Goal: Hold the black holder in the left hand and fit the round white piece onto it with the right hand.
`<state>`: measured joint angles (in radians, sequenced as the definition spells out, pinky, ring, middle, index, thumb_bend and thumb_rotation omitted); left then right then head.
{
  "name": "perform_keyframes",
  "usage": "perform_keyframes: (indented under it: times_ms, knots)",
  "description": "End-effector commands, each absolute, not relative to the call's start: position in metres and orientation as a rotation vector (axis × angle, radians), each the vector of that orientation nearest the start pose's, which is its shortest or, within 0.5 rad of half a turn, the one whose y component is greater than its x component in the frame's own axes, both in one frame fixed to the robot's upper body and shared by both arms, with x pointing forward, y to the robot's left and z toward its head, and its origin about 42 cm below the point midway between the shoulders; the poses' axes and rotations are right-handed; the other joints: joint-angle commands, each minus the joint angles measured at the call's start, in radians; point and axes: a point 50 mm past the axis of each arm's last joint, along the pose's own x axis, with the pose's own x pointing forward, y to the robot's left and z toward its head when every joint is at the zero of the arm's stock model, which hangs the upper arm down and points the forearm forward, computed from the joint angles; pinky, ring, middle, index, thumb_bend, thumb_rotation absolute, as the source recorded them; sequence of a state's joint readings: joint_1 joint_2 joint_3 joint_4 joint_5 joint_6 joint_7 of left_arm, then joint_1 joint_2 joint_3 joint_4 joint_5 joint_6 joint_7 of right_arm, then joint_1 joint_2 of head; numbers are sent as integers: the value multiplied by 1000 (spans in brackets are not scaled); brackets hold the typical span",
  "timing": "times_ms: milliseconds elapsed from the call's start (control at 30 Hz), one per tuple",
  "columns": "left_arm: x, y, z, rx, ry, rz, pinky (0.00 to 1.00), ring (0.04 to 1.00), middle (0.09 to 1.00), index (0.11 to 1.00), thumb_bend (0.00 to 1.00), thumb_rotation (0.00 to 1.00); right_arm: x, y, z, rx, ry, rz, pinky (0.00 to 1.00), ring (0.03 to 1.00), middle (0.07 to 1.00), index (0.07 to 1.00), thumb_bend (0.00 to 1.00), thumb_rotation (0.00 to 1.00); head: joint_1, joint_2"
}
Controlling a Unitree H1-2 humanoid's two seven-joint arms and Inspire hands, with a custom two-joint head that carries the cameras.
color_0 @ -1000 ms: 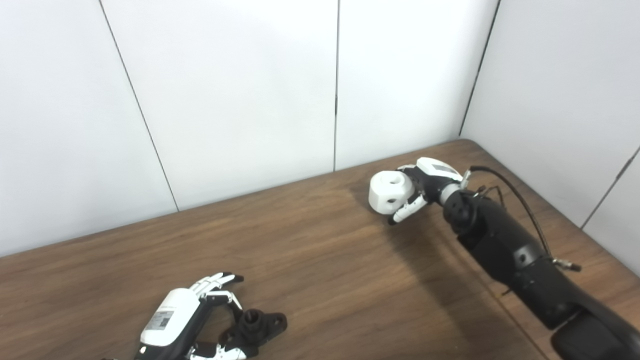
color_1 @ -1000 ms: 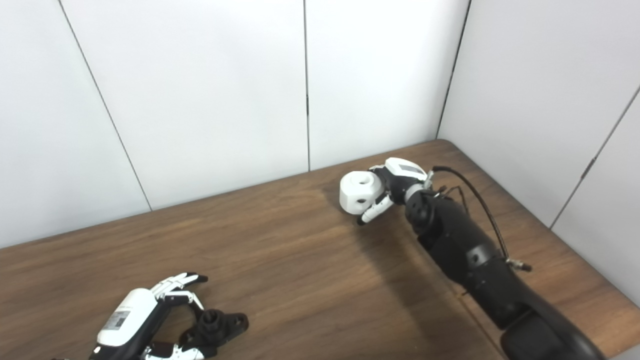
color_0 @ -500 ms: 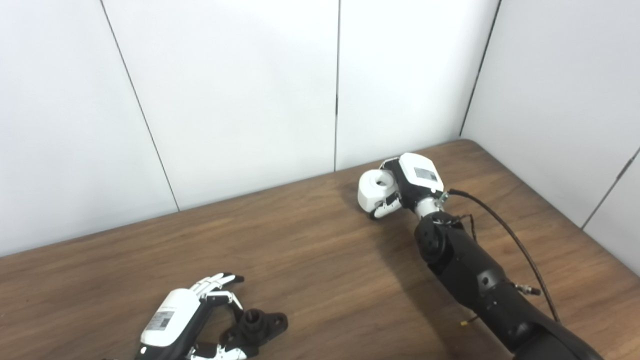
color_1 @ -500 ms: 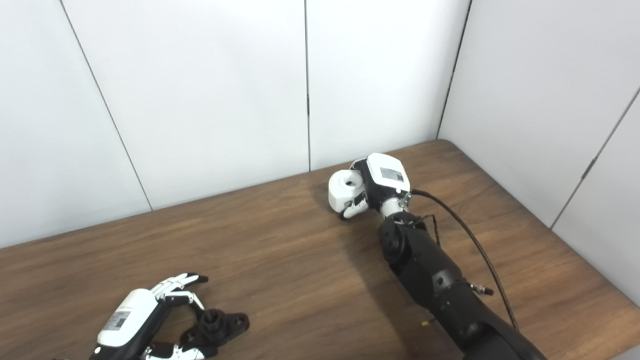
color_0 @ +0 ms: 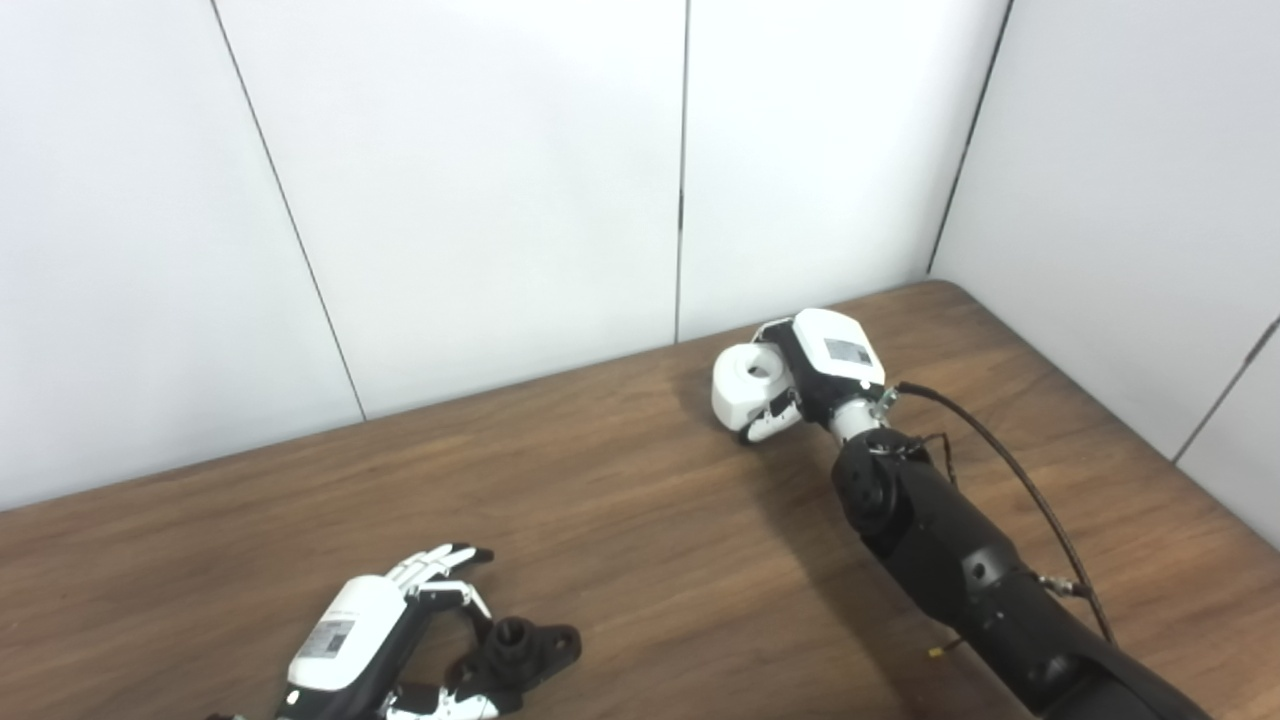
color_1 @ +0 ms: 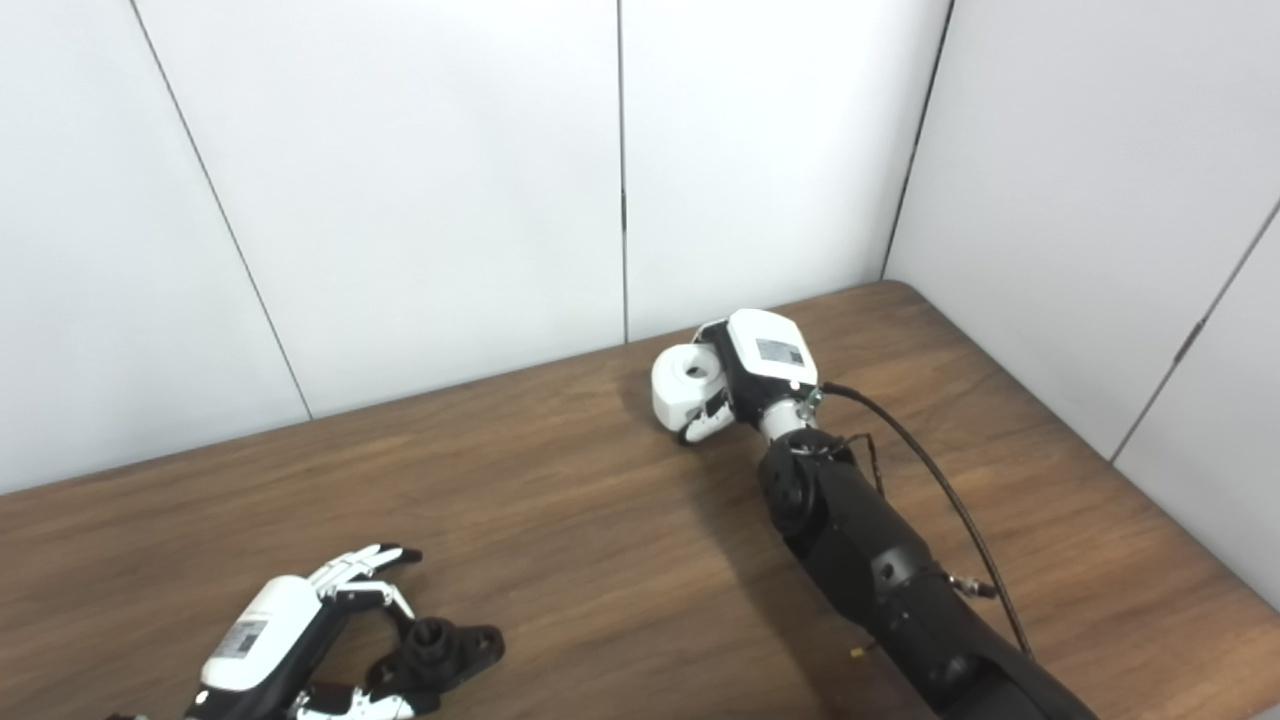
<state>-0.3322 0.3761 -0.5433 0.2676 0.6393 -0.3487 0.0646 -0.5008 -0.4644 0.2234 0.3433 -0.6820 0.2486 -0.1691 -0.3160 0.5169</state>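
- Step in hand, as judged: the right hand (color_0: 815, 370) has the white piece (color_0: 745, 385) and needs to carry it across the table (color_0: 640, 520) to the holder (color_0: 520, 650).
- White piece: near the far edge of the tabletop, toward the far right corner. Bore opening faces up and a little toward the camera. Whether it is lifted clear or resting on the wood cannot be told.
- Right hand: wrapped around the piece from its right side, thumb along its near face, fingers round its far side.
- Holder: at the near edge of the tabletop, toward the near left corner, well apart from the white piece. Central boss stands upright; flange lies flat.
- Left hand (color_0: 385, 650): at the holder's left side, long fingers (color_0: 440, 560) stretched out and not around it; lower digits (color_0: 440, 705) reach toward the holder's base. Whether they truly pinch it cannot be told; it does not look like a firm hold.
- To do it well, as judged: firm up the left hold first, so the holder cannot slide when pressed.
- Bring the piece over with its bore turned down toward the boss, line up the axes before lowering.
- Risk: a tilted approach could jam the bore on the boss or push the holder off the near edge.
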Motion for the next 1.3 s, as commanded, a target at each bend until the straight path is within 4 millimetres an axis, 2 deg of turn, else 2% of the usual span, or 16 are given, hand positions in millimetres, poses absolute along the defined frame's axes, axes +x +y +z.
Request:
perform_keyframes:
  times_ms: [0,267,633,933,1033,1267]
  knots:
    - [313,205,49,1184,-190,-828,906,909,875,486,522,49,445,-309,231,-1196,-151,-198,613,686,672,483,522,131,3,4]
    - [314,200,45,1180,-203,-822,891,905,872,485,522,51,433,-263,272,-1170,-244,-50,612,709,705,482,523,134,57,24]
    - [318,191,47,1171,-199,-819,921,917,882,485,523,52,402,-211,304,-1144,-370,106,607,705,726,481,524,137,138,51]
    - [323,180,50,1181,-201,-803,924,922,883,485,523,54,371,-190,323,-1134,-463,258,585,685,712,480,524,133,212,89]
    - [325,177,52,1184,-203,-800,925,920,884,485,523,54,364,-186,324,-1127,-476,294,574,672,708,480,525,133,225,95]
    - [327,171,53,1175,-211,-792,920,913,886,484,523,53,348,-175,321,-1138,-496,391,623,715,715,479,525,136,248,109]
